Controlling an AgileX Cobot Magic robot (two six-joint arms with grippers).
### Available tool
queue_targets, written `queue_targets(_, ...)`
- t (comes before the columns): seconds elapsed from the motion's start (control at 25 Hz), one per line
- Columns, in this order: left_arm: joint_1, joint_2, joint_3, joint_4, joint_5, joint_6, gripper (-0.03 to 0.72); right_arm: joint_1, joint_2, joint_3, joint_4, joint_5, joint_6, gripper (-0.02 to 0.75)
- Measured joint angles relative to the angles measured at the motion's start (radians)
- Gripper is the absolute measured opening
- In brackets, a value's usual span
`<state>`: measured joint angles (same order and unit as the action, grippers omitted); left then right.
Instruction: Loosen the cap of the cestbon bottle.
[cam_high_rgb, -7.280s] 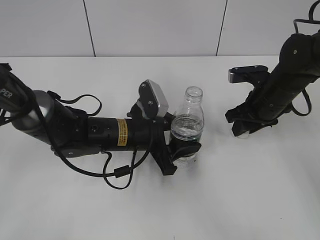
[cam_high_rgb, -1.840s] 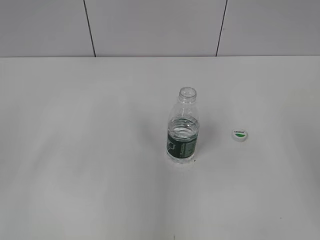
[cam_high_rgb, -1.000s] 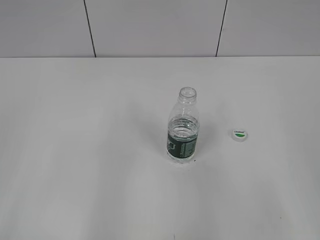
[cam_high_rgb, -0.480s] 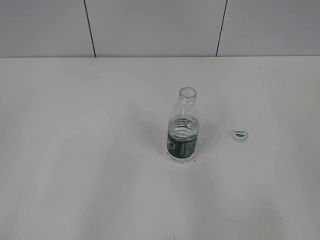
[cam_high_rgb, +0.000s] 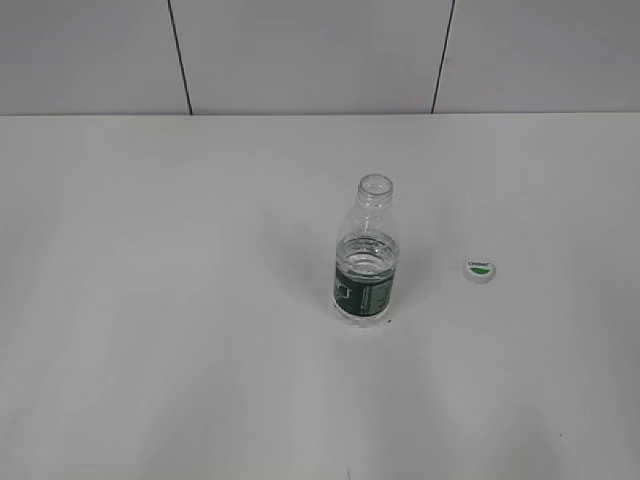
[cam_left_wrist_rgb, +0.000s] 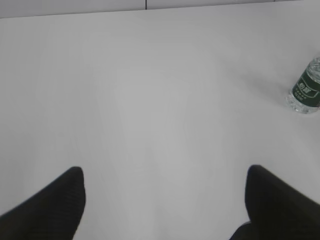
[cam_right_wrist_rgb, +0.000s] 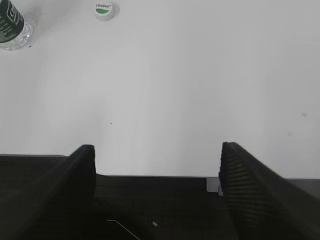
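The cestbon bottle stands upright and uncapped in the middle of the white table, its dark green label low on its body. It also shows at the right edge of the left wrist view and the top left corner of the right wrist view. The cap lies logo-up on the table to the bottle's right, apart from it, and shows in the right wrist view. My left gripper is open and empty, far from the bottle. My right gripper is open and empty over the table's near edge. Neither arm shows in the exterior view.
The white table ends at a grey panelled wall behind. In the right wrist view the table's front edge runs across, with dark space below it.
Long before, the left gripper held the bottle and the right arm was at the cap's spot; both have withdrawn. Over the last second nothing but the arms has moved.
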<state>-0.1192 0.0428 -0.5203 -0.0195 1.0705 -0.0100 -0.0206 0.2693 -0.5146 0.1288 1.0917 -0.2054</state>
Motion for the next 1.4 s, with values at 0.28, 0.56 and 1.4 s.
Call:
queue_targets(0.28, 0.000, -0.033, 0.000, 0.002, 0.001, -0.004, 0.588, 0.000, -0.102, 0.000, 0.000, 0.001, 0.000, 0.586)
queue_targets(0.56, 0.000, -0.050, 0.000, 0.003, 0.001, -0.004, 0.576, 0.000, -0.172, 0.001, 0.003, 0.004, 0.000, 0.586)
queue_targets(1.4, 0.000, -0.050, 0.000, 0.004, 0.000, -0.004, 0.449, 0.000, -0.276, 0.001, 0.003, 0.004, -0.001, 0.586)
